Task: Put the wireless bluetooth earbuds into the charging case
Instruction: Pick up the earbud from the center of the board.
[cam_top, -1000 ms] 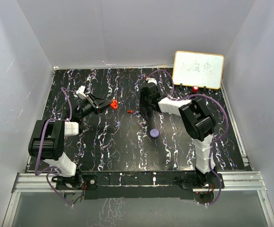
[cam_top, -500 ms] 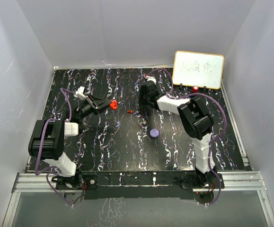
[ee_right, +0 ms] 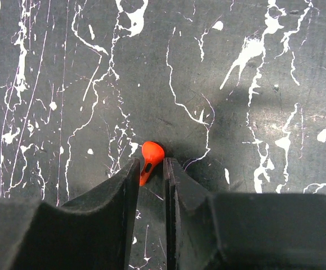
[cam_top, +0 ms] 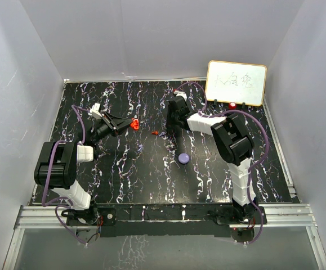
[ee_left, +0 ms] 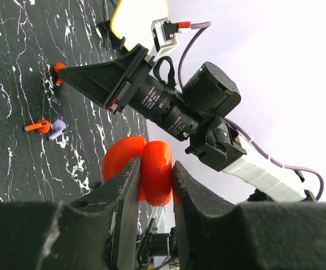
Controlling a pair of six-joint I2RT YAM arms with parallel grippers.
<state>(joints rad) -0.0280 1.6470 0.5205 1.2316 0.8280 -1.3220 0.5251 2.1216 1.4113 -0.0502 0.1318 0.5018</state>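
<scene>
A robotics lab test cell. Plain white panels (cam_top: 39, 56) wall in a black, white-veined table (cam_top: 151, 180) on the left, right and far sides. A left arm (cam_top: 58, 166) and a right arm (cam_top: 233, 140) stand bolted by an aluminium rail (cam_top: 163, 215) at the near edge. A handwritten whiteboard (cam_top: 236, 82) leans at the far right.

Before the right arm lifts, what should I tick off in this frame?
1. Red earbud sits between the fingers of the right gripper: ok.
2. Firm grip on it: cannot tell; the jaws are narrow, but contact is unclear.
3. Left gripper clamped on the red charging case: ok.
4. Case looks open: ok. Sockets facing the earbud: cannot tell.
5. Purple earbud and second red earbud lie clear of the right gripper: ok.
</scene>
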